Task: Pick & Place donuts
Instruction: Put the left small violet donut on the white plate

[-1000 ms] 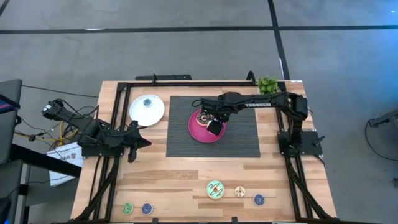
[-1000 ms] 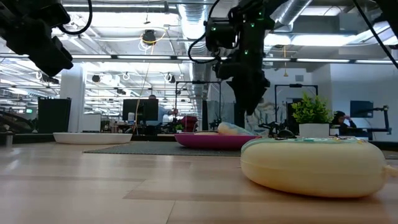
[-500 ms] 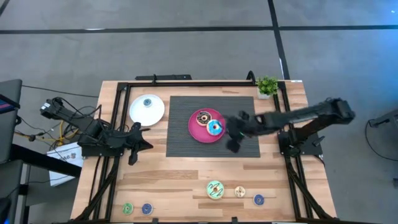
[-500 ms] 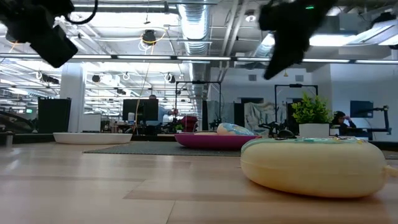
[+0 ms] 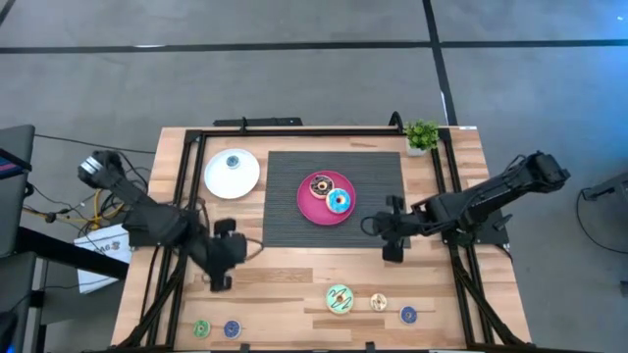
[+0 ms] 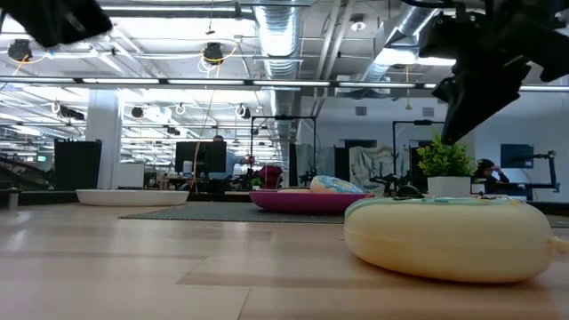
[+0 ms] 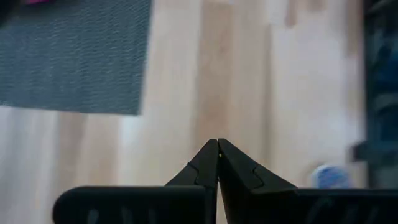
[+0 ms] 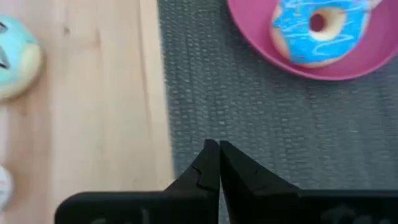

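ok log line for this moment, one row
pink plate: brown donut + blue donut | right gripper: shut, empty, at mat corner | left gripper: shut, empty | green donut: table front

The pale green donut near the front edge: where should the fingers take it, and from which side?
The pale green donut lies flat on the bare wood of the table, well apart from the tiny cream ring. Likely best from straight above, fingers spanning the outer rim, or one in the hole and one outside. The right gripper, now shut, is nearer.
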You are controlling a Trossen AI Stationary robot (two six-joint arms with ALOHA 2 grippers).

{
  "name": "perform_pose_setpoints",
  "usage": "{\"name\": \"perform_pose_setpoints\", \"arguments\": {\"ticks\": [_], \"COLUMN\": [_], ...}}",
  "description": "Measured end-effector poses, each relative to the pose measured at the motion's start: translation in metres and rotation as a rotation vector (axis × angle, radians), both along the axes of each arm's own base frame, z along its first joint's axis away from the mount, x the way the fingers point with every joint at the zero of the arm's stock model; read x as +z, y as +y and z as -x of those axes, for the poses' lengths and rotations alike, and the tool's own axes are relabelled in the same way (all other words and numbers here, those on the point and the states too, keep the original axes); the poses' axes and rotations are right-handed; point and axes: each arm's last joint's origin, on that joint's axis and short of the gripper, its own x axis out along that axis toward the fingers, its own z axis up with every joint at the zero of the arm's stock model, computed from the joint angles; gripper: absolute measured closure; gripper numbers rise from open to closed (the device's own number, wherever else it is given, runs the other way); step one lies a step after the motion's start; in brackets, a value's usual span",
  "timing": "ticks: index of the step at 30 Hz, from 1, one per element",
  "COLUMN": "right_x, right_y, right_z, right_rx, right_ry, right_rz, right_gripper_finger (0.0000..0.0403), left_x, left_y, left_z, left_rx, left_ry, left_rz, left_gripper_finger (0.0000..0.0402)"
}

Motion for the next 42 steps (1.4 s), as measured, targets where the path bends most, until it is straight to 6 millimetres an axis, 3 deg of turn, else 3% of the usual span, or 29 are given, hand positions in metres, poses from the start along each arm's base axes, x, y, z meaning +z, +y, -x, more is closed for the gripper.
{"name": "perform_pose_setpoints", "arguments": {"ticks": [5,10,14,23,28,35,42], "right_x": [-0.004,-0.018,-0.029,-0.034,-0.034,-0.034,-0.034], "right_y": [-0.006,-0.018,-0.025,-0.032,-0.032,-0.032,-0.031], "right_z": [0.002,0.008,0.012,0.013,0.013,0.013,0.013], "right_rx": [0.061,0.052,0.027,0.0,0.034,0.036,0.051], "right_ry": [0.027,0.085,0.115,0.121,0.119,0.12,0.12], "right_rz": [0.054,0.081,0.082,0.084,0.096,0.091,0.079], "right_gripper_finger": [0.0402,0.0401,0.0402,0.0402,0.0402,0.0402,0.0402], "left_x": [0.002,-0.022,-0.042,-0.068,-0.087,-0.111,-0.115], "left_y": [-0.032,-0.05,-0.06,-0.079,-0.085,-0.091,-0.101], "left_z": [-0.015,-0.03,-0.038,-0.057,-0.057,-0.055,-0.047], "left_rx": [0.309,0.554,0.671,0.804,0.826,0.886,0.96], "left_ry": [0.056,0.193,0.307,0.376,0.526,0.661,0.719], "left_rz": [0.167,0.298,0.361,0.505,0.48,0.425,0.435], "left_gripper_finger": [0.0402,0.0389,0.035,0.0217,0.0158,0.0121,0.012]}}
